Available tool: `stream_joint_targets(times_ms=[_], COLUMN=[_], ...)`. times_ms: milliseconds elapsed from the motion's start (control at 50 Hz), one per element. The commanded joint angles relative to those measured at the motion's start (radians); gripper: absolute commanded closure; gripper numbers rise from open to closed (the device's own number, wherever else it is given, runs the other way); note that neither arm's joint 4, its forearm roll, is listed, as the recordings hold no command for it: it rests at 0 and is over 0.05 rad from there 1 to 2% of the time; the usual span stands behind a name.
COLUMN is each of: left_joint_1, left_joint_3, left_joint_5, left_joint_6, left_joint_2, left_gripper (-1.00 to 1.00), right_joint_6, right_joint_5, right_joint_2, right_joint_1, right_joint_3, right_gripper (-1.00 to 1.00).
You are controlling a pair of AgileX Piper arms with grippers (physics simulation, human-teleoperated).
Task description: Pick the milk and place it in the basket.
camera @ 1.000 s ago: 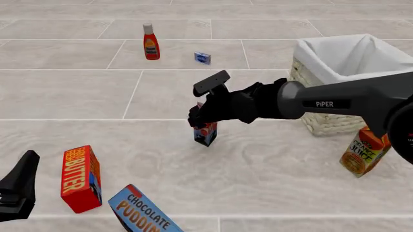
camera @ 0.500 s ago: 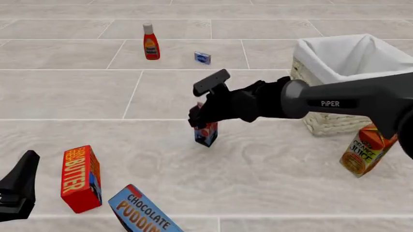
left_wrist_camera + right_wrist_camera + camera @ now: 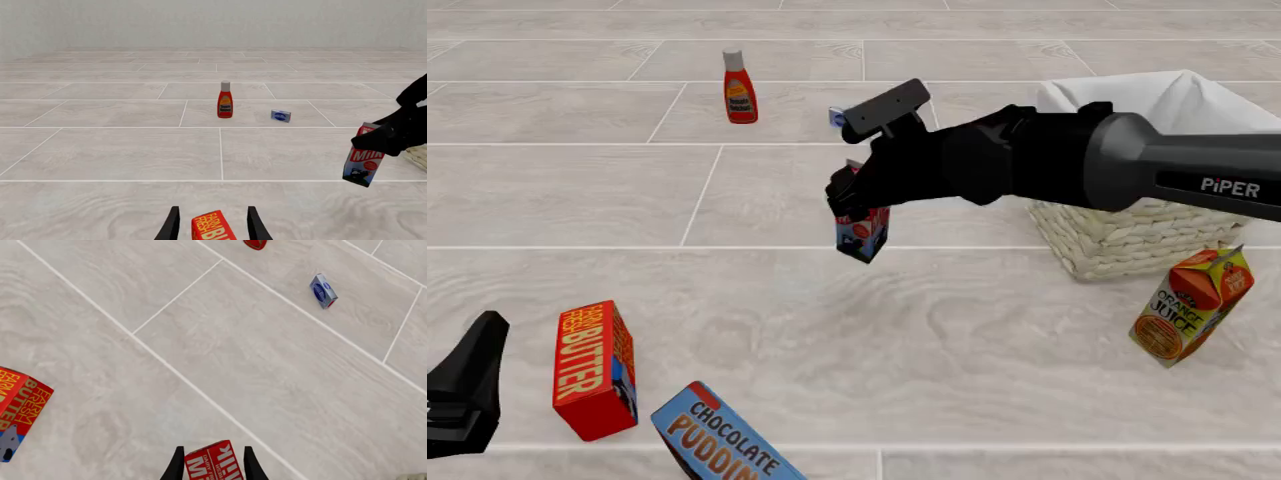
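Above the pale tiled surface (image 3: 774, 330), the milk (image 3: 862, 232) is clamped by the right fingers (image 3: 857, 200), tilted, left of the basket (image 3: 1121, 240); the left fingers (image 3: 212, 225) are parted.

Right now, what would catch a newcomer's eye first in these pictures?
The right gripper, reaching in from the right, holds the milk by its top, clear of the table and tilted, left of the basket. The orange juice carton leans just in front of that basket. Near the left front edge stand the red butter box and the chocolate pudding box, beside the idle left gripper.
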Motion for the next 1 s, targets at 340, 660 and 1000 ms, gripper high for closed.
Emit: stream_joint_targets(times_ms=[340, 660, 1000], left_joint_1=[0.000, 0.000, 0.000], left_joint_3=[0.000, 0.000, 0.000], left_joint_5=[0.000, 0.000, 0.000], left_joint_6=[0.000, 0.000, 0.000], left_joint_2=[0.000, 0.000, 0.000], left_gripper=[-1.00, -1.00, -1.00], right_joint_6=[0.007, 0.003, -0.029], right_joint_5=[0.159, 0.248, 0.295], right_joint_2=[-0.206, -0.283, -0.321], right_joint_1=[-0.086, -0.170, -0.280], right_joint_3=[-0.129, -0.231, -0.295], right_gripper=[1.00, 1.00, 1.00])
